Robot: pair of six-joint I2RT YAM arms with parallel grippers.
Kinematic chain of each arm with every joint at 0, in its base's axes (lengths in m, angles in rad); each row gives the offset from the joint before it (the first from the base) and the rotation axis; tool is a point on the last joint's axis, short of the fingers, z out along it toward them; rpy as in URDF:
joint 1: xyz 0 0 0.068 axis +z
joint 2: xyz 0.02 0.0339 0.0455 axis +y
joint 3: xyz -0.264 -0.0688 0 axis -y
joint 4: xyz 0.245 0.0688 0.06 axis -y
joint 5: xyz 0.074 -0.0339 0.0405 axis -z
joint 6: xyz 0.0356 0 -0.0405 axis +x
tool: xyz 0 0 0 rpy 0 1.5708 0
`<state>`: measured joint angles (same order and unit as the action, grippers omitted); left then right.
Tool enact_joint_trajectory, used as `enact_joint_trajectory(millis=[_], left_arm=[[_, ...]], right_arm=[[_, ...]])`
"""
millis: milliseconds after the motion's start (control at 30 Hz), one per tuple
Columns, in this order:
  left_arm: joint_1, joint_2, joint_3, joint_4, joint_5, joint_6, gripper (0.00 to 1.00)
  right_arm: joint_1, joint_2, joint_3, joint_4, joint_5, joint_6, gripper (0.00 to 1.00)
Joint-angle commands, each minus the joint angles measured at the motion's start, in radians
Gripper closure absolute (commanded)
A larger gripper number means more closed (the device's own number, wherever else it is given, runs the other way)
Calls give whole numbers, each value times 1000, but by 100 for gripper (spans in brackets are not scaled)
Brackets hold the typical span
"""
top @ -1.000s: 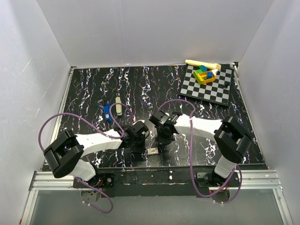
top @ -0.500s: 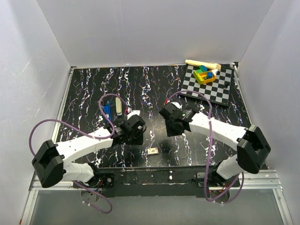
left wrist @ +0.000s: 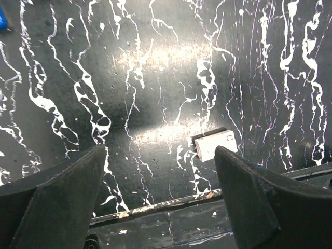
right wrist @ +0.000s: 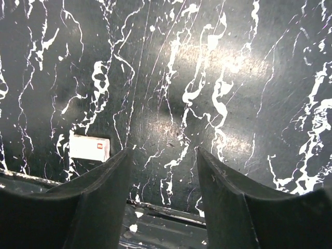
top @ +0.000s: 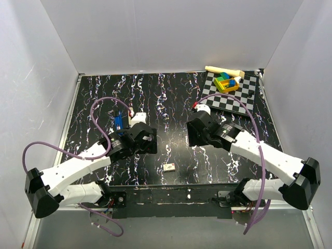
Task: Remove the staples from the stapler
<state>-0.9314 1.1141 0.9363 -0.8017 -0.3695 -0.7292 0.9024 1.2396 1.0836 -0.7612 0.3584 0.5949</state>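
Left gripper (left wrist: pixel 161 194) is spread wide open and right gripper (right wrist: pixel 162 199) a little over half open, both holding nothing. The blue stapler (top: pixel 120 123) is lying around 10 o'clock on the table (top: pixel 171 98), partly hidden behind the left arm (top: pixel 78 166).

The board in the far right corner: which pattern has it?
The board has black-and-white checks; top external view shows it best.

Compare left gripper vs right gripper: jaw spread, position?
The left gripper has its jaws spread wider than the right gripper. The left gripper hangs close to the stapler; the right gripper is farther from it, mid-table. Shared: both are open, empty, and have the small white box in their wrist view.
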Motion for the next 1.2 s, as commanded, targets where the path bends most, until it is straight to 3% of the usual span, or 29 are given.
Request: enact_joint_trajectory(millis=[0, 67, 100, 133, 167, 533, 767, 1167], left_arm=[[3, -66, 81, -53, -106, 48, 3], [3, -77, 110, -65, -129, 68, 2], [3, -80, 124, -73, -140, 77, 2], [3, -82, 142, -82, -150, 86, 2], [3, -85, 157, -86, -157, 100, 2], [3, -120, 297, -106, -204, 192, 2], [3, -146, 295, -57, -236, 238, 2], [3, -180, 299, 15, -249, 297, 2]], right_arm=[[-7, -77, 9, -3, 76, -47, 35], [-7, -103, 13, -6, 86, -56, 34], [-7, -117, 19, -10, 94, -61, 25], [-5, -126, 25, -15, 102, -66, 24], [-7, -137, 32, -18, 108, -73, 14], [-7, -250, 142, -26, 108, -149, 9], [-7, -235, 239, -119, 139, -146, 8], [-7, -215, 246, -141, 174, -127, 7]])
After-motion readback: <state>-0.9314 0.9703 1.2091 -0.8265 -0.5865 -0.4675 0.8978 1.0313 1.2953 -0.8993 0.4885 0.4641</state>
